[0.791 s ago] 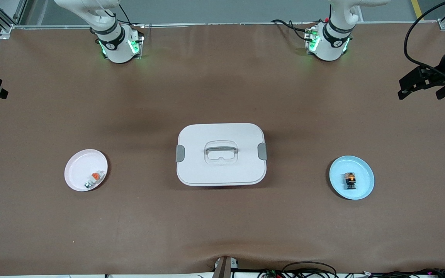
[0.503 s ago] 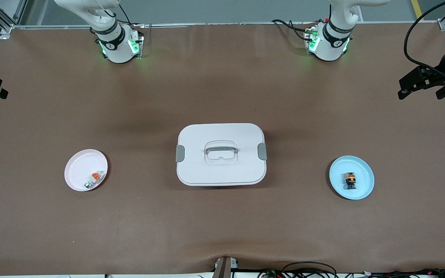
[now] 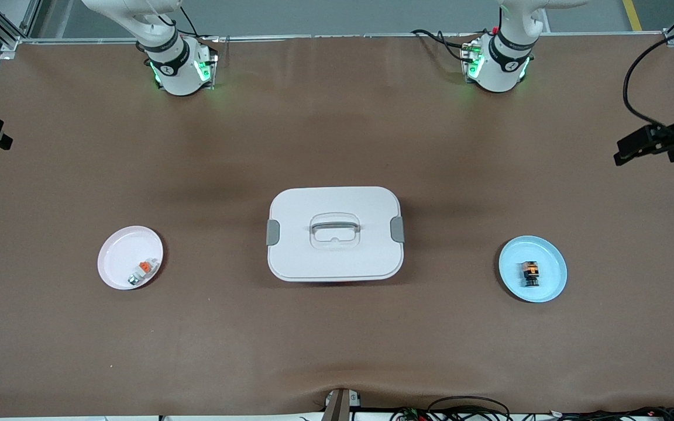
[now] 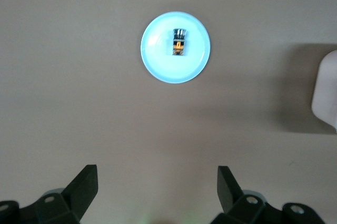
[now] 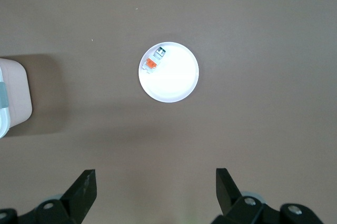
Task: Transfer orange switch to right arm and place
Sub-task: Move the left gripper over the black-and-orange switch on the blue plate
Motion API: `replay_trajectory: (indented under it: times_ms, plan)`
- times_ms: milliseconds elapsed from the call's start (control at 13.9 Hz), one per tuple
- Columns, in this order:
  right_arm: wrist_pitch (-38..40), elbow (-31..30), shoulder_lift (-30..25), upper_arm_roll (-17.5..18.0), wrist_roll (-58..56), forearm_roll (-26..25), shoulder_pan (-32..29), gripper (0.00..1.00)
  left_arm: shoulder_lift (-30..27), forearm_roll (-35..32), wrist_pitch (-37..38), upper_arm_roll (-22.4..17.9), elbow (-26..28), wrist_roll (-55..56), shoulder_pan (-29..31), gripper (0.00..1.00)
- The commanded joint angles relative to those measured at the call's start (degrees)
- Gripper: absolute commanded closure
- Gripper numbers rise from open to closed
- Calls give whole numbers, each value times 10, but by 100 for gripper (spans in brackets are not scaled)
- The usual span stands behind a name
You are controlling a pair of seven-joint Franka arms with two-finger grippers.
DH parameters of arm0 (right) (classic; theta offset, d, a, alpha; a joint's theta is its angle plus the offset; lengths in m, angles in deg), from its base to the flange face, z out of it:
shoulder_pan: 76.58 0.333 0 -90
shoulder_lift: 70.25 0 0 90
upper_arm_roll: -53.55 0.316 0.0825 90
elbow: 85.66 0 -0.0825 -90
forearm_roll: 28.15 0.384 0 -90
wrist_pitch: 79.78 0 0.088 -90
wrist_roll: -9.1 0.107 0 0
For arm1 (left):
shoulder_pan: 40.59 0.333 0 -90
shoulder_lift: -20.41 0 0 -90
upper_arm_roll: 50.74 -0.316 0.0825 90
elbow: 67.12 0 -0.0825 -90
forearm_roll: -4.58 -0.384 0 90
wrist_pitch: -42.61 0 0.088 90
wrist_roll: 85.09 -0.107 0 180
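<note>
The orange switch (image 3: 529, 273) lies on its side in the blue plate (image 3: 552, 262) at 3 o'clock from the white lidded box (image 3: 335, 233). The left end effector (image 4: 157, 190) hangs above the surface near that plate, fingers apart and empty. The right end effector (image 5: 155, 190) waits likewise spread over the white plate (image 5: 176, 77) at the box's 9 o'clock.

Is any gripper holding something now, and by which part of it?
Nothing is held. Left gripper and right gripper hang open above the table; the orange switch lies on the blue plate.

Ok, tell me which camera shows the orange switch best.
The left wrist view: the orange switch lies centred on the blue plate, seen straight down with nothing blocking it. The front view shows it too, smaller, toward the left arm's end. The right wrist view misses it.
</note>
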Motion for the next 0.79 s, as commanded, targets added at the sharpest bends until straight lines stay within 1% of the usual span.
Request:
replay_trajectory:
  times_ms: [0,144,288,360,503,719]
  plan:
    - [2,-2,-3,4,4,8,-5,0,6,-4,-27,0,39,12,7,0]
    - [2,-2,-3,4,4,8,-5,0,-2,-3,-98,1,99,28,34,0]
    - [2,-2,-3,4,4,8,-5,0,-11,-2,-159,1,148,40,41,0]
    - [2,-2,-3,4,4,8,-5,0,-11,-2,-175,1,160,71,41,0]
    - [2,-2,-3,4,4,8,-6,0,-6,-2,-193,4,173,170,36,0]
    - [0,-2,-3,4,4,8,-6,0,19,-2,-219,7,186,286,22,0]
